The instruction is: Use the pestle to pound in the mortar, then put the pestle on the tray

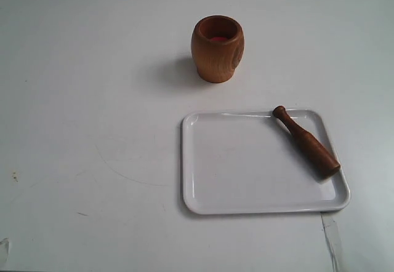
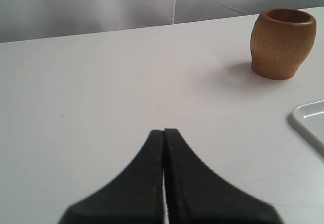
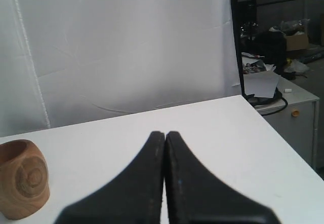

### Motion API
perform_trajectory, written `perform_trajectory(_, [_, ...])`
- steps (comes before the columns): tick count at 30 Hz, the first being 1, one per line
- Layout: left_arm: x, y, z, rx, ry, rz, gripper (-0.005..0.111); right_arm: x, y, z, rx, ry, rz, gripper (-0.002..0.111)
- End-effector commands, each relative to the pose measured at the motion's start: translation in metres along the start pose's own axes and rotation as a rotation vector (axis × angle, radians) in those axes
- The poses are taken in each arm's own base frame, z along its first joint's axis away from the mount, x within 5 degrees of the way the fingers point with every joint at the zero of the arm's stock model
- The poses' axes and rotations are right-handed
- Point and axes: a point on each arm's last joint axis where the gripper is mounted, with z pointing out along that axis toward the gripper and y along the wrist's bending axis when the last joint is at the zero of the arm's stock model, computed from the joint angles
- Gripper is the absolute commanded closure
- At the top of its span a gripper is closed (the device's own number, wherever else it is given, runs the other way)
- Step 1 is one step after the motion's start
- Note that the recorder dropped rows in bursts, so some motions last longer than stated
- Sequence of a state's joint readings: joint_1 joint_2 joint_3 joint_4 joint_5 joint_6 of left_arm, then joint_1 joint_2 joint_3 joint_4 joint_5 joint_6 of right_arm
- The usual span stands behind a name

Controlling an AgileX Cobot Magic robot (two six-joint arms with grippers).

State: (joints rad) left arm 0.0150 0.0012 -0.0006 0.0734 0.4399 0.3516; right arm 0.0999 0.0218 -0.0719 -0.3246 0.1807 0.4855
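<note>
Lying on tray: pestle, diagonal, knob at rim; task looks done
mortar: upright on bench, beyond tray
left pincer: closed, empty
right pincer: closed, empty

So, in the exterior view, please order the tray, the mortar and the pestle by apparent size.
1. white tray
2. wooden mortar, by area
3. pestle, longer than the mortar but far slimmer

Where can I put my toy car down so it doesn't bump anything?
In the exterior view, the table is bare all down its left side, beside the mortar and the tray. The tray's left half is bare too. Its right side is crowded: the pestle lies there. The gap between mortar and tray is narrow.
</note>
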Motion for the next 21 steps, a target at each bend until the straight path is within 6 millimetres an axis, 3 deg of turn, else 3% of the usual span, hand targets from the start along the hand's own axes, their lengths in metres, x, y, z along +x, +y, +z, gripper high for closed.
perform_trajectory(1, [0.0, -0.001, 0.0, 0.008, -0.007, -0.012, 0.107, 0.007, 0.0, 0.001, -0.011, 0.003, -0.005, 0.108])
perform_trajectory(6, [0.0, -0.001, 0.0, 0.008, -0.007, -0.012, 0.107, 0.019, 0.003, 0.003, -0.064, 0.018, -0.059, 0.108])
perform_trajectory(15, [0.0, -0.001, 0.0, 0.008, -0.007, -0.012, 0.107, 0.022, 0.002, 0.003, -0.058, 0.047, -0.206, 0.108])
perform_trajectory(21, [0.0, -0.001, 0.0, 0.008, -0.007, -0.012, 0.107, 0.023, 0.002, 0.002, -0.059, 0.048, -0.184, 0.108])
